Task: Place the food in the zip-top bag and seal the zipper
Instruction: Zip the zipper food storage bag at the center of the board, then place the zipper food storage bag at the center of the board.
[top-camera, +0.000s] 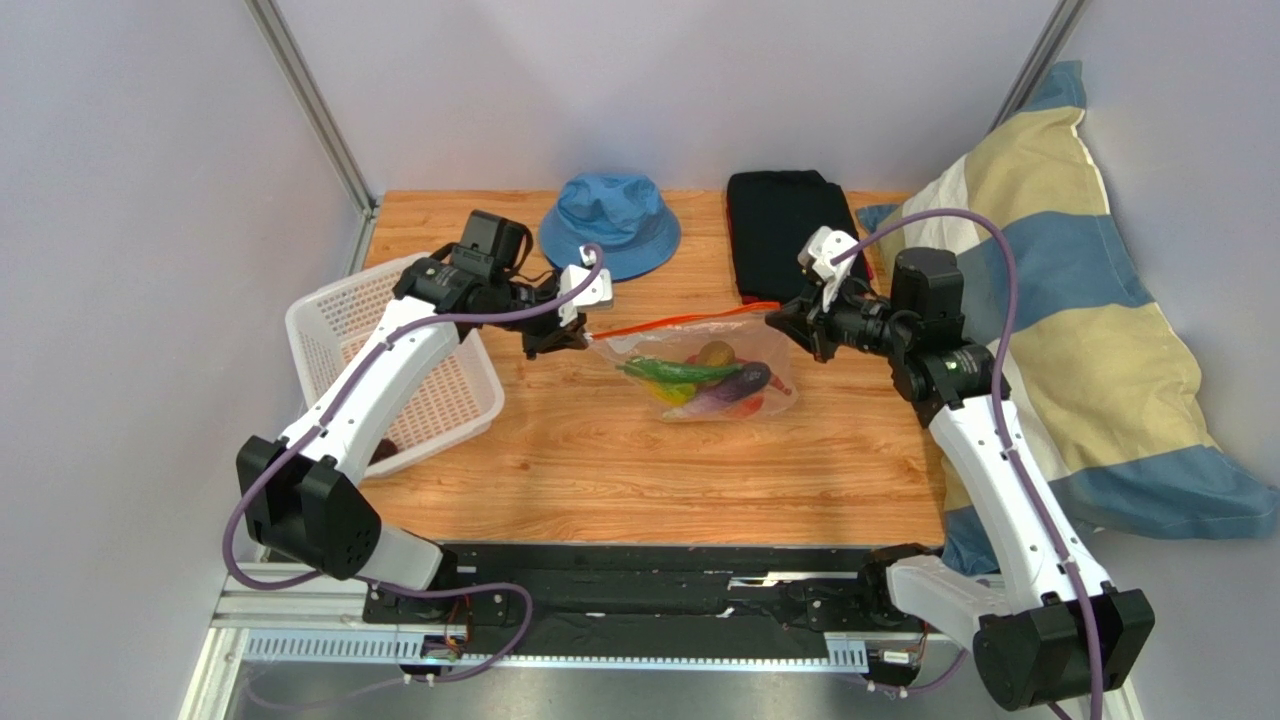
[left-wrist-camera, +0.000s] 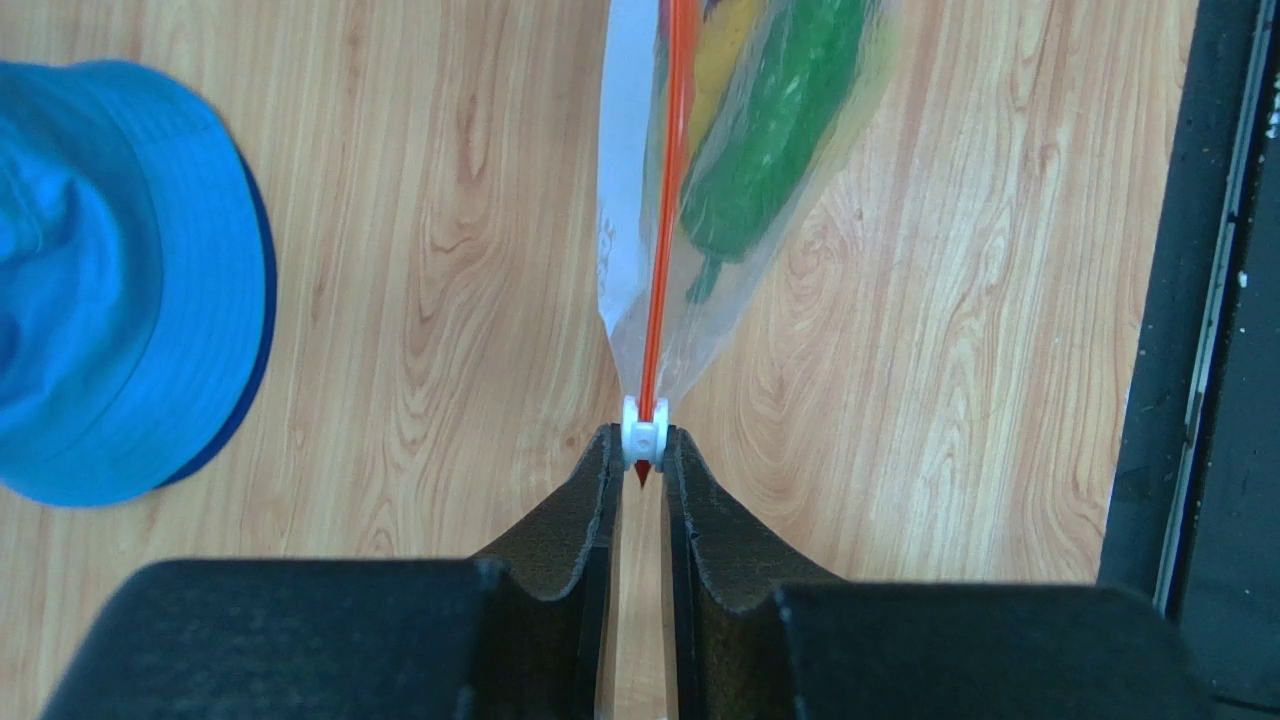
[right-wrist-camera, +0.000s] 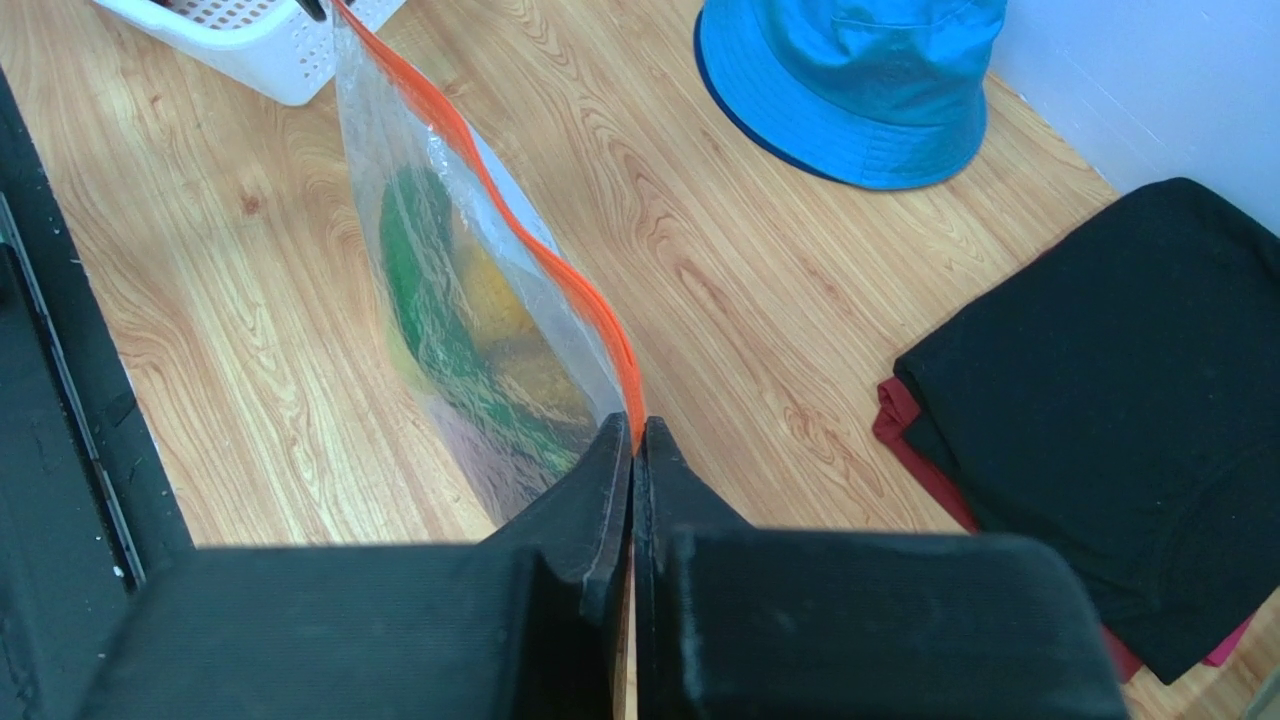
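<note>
Item 1, left gripper (top-camera: 586, 318) (left-wrist-camera: 643, 450): we record its jaws drawn in narrow on the white slider (left-wrist-camera: 643, 432), which sits right at the fingertips.

Item 2, right gripper (top-camera: 781, 318) (right-wrist-camera: 634, 443): its jaws are pressed together, pinching the corner of the zip-top bag (top-camera: 706, 375) (left-wrist-camera: 628, 225) (right-wrist-camera: 451, 315) where the orange-red strip ends.

Item 3, zipper (top-camera: 676, 321) (left-wrist-camera: 666, 195) (right-wrist-camera: 526, 248): we log it as running in one line from the tips of the left gripper across to the tips of the right gripper. We cannot tell whether the mouth is sealed along its whole length.

Item 4, the bag itself: it hangs below the zipper between the two grippers, clear and crinkled, with its lower part towards the table (top-camera: 646, 480).

Item 5, food (top-camera: 709, 378): all inside the bag, below the zipper line and between the two grippers. We make out a green chili (left-wrist-camera: 774, 120) (right-wrist-camera: 409, 278), a yellow piece (right-wrist-camera: 489, 293) and a dark purple piece (top-camera: 739, 387).

Item 6, surroundings:
- A blue hat (top-camera: 609, 225) (left-wrist-camera: 105, 285) (right-wrist-camera: 857, 75) lies beyond the left gripper.
- A black cloth (top-camera: 784, 225) (right-wrist-camera: 1112, 405) lies just beyond the right gripper.
- A white basket (top-camera: 383, 360) (right-wrist-camera: 241, 38) sits beside the left arm.
</note>
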